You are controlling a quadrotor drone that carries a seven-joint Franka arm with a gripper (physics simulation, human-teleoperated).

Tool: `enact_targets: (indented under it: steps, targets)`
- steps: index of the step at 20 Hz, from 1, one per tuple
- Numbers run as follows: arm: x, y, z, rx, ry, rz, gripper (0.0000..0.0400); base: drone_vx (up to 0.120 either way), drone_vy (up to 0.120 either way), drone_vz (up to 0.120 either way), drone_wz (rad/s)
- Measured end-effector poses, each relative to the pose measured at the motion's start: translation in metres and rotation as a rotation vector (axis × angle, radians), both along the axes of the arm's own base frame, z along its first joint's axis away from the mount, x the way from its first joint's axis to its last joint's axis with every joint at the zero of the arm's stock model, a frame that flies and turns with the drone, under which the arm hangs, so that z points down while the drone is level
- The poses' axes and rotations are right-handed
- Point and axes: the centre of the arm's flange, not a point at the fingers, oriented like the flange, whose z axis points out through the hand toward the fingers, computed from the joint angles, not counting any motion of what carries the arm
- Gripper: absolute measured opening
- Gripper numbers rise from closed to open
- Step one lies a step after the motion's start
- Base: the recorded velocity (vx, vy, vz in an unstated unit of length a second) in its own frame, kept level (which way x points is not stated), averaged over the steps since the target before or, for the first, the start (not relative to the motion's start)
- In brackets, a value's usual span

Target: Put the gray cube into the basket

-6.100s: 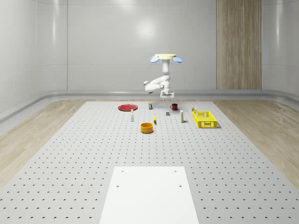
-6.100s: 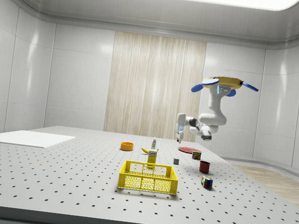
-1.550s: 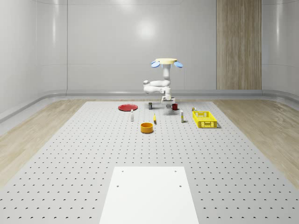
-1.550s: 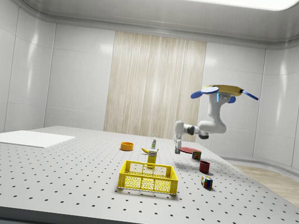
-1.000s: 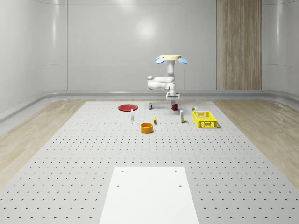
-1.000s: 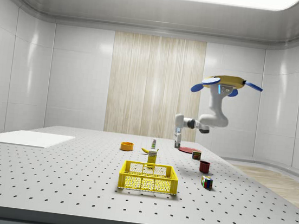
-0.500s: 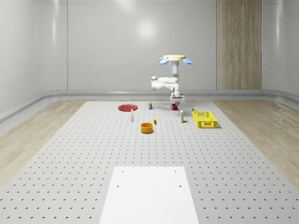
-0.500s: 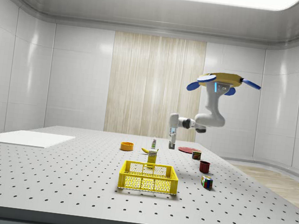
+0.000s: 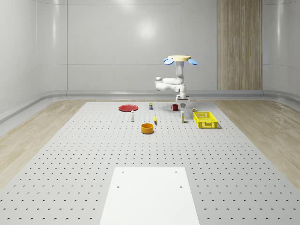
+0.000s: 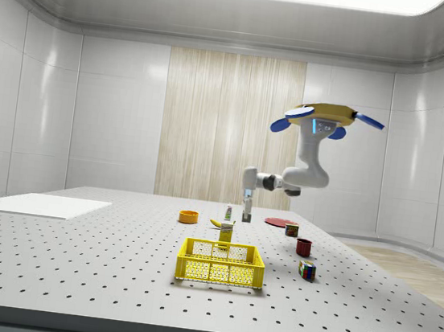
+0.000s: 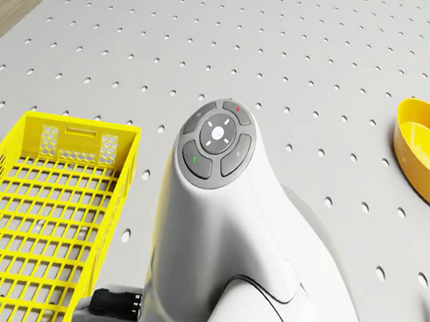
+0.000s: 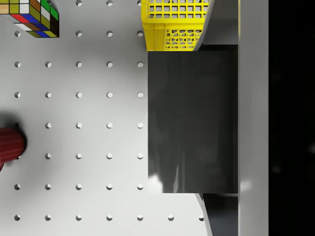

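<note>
Cube (image 12: pixel 193 120) — one; basket (image 9: pixel 205 120) — one

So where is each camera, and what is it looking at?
Whole-scene view: high, off the robot, facing the table; drone and arm show.
Side view: beside the table; drone hovers near the basket.
Drone view: on the drone, looking down; arm shows.
Wrist view: along the end effector holding the gray cube.
All share the basket.
</note>
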Motion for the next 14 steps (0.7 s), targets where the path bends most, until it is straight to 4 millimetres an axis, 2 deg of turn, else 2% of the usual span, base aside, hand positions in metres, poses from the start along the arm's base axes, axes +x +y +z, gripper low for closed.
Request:
enact_targets:
  steps: [14]
  targets:
    - [0.0000,0.0000,0.0000,0.000,0.000,0.000,0.0250,0.120,0.120,0.000,0.000]
